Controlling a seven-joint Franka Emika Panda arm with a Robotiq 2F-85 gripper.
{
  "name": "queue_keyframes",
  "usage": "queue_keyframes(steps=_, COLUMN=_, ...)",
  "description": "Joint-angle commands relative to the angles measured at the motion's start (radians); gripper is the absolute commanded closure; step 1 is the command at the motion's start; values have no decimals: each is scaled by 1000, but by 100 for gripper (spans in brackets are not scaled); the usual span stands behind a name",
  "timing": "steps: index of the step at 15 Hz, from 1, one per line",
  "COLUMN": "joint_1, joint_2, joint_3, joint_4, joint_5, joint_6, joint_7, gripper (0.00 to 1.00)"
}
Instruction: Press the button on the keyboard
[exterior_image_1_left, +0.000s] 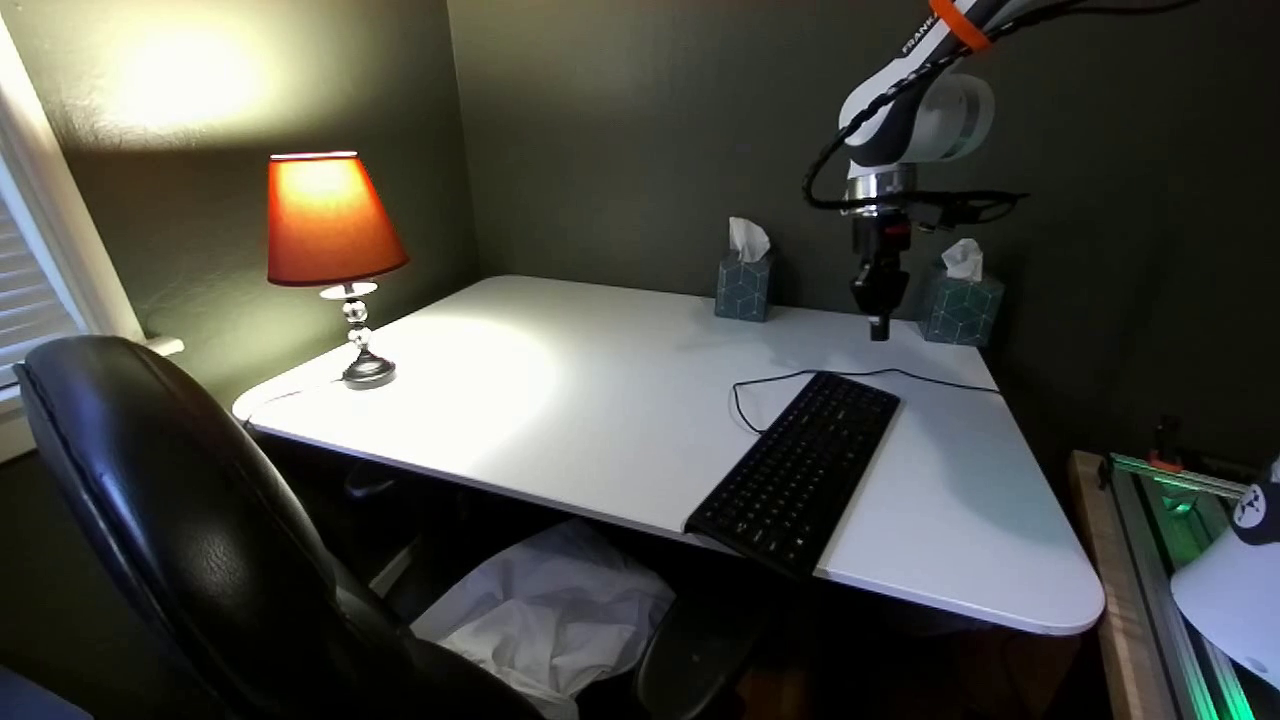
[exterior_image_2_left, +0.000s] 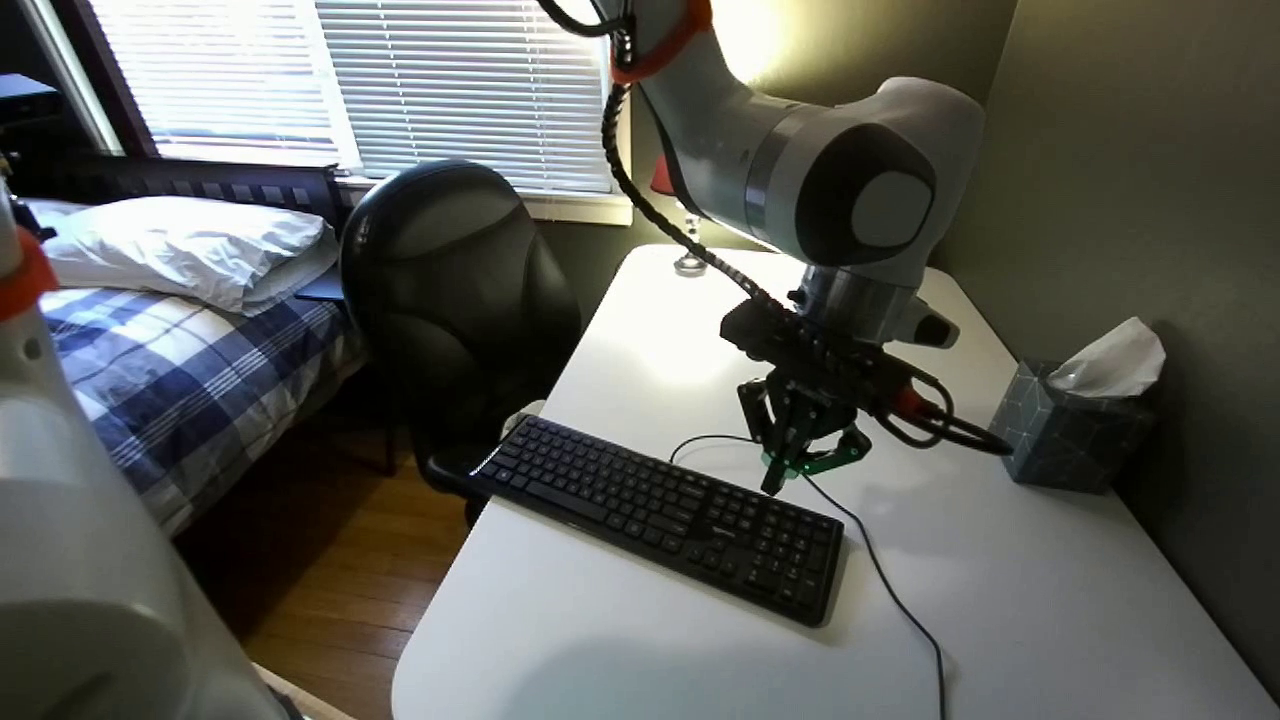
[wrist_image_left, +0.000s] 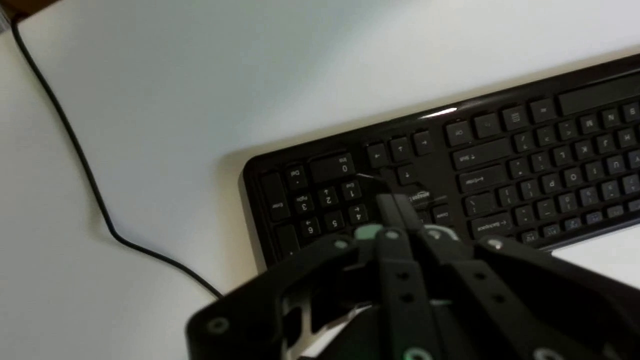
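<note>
The black keyboard (exterior_image_1_left: 800, 470) lies on the white desk, and it also shows in an exterior view (exterior_image_2_left: 640, 500) and in the wrist view (wrist_image_left: 482, 154). Its near end reaches the desk edge. Its thin black cable (exterior_image_2_left: 895, 590) runs across the desk. My gripper (exterior_image_1_left: 879, 330) points down and hangs above the desk near the number-pad end, apart from the keys. It also shows in an exterior view (exterior_image_2_left: 774, 486). In the wrist view the fingertips (wrist_image_left: 397, 200) touch each other with nothing between them. They hide part of the keys beside the number pad.
Tissue boxes (exterior_image_1_left: 743, 288) (exterior_image_1_left: 960, 308) stand by the wall, one of them close to the arm. A lamp (exterior_image_1_left: 368, 370) stands at the desk's far left. A black office chair (exterior_image_1_left: 170, 520) is at the desk's side. The desk (exterior_image_1_left: 600, 380) has rounded corners.
</note>
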Motion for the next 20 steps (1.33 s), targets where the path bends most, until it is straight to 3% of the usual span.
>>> queue_keyframes(steps=1, joint_1=-30, joint_2=59, joint_3=24, joint_4=48, joint_5=24, joint_6=-23, joint_7=2, gripper=100)
queue_keyframes(steps=20, joint_1=-99, joint_2=255, joint_3=87, joint_4=193, joint_5=31, joint_6=-52, joint_7=-11, gripper=100)
